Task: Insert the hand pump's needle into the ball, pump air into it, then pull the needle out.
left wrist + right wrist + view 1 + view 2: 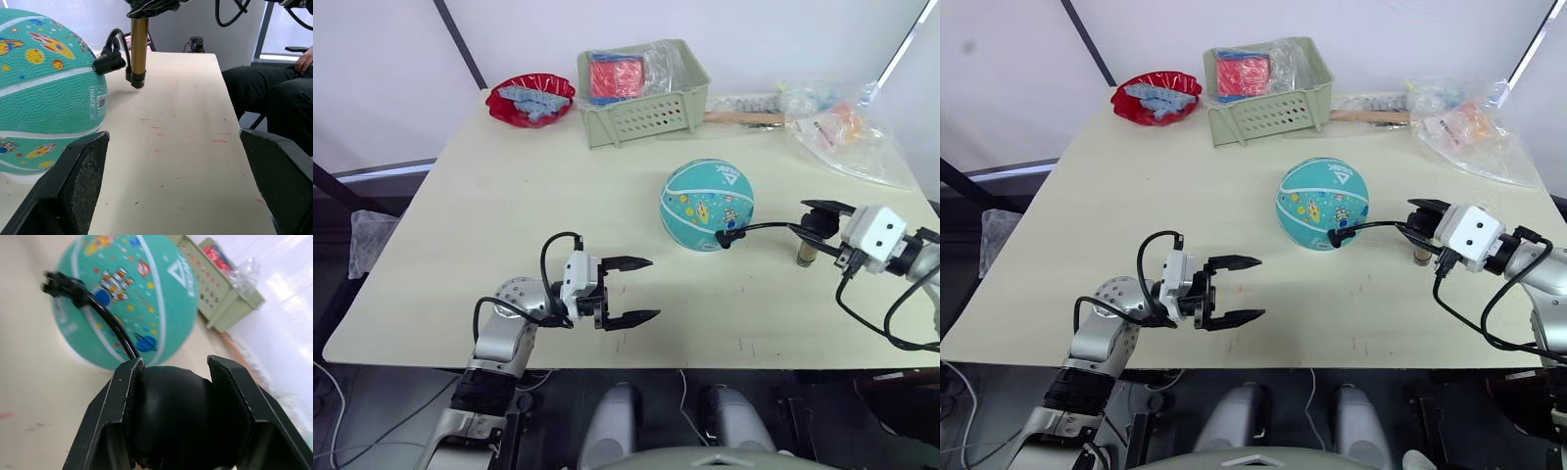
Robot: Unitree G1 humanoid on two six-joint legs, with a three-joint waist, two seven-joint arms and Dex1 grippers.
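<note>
The right arm reaches in from the table's [489, 235] right edge with its gripper [819, 221] clamped on the black top of the hand pump [806, 251], which stands upright on the table just to the right of the ball [707, 205]. From the pump a thin black hose [766, 227] arcs over to the ball's lower right side, where the black fitting of the needle [725, 238] sits against the rubber. The left arm lies low along the near edge, its gripper [636, 290] spread wide and empty, pointing right, well apart from the ball, which rests near the table's middle.
</note>
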